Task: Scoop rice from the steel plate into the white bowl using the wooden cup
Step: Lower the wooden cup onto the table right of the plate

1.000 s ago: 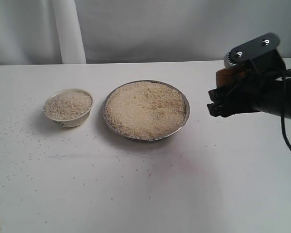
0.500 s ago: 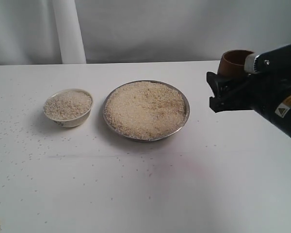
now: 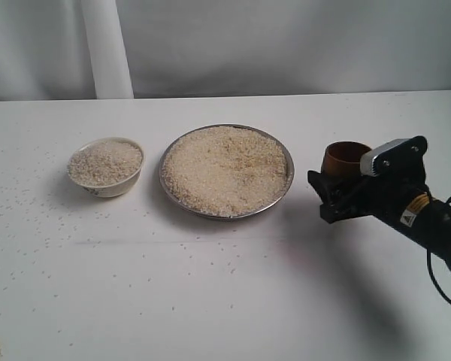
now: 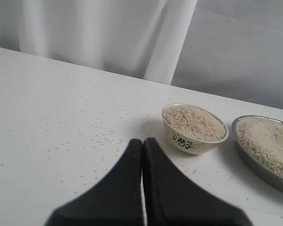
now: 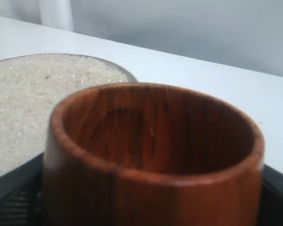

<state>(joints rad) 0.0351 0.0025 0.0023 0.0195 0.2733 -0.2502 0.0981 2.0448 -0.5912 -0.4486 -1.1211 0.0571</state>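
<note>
The right gripper (image 3: 325,197) has its jaws pinched around the wooden cup (image 3: 344,159), which stands upright, mouth up, just beside the steel plate (image 3: 227,216) on its right and low over the table (image 3: 210,301); I can't tell whether its base touches down. Looking into it from the right wrist view, the cup seems empty but for perhaps one stray grain. The left gripper (image 4: 142,155) has its jaws pressed together on nothing, out beyond the white bowl (image 3: 110,188). That bowl, left of the plate and apart from it, is filled with rice (image 3: 105,161) up to its rim, so I'd judge the pouring largely done. The plate carries a broad heap, and loose grains (image 3: 30,203) speckle the table around the bowl. Any further scoop would risk overflowing.
</note>
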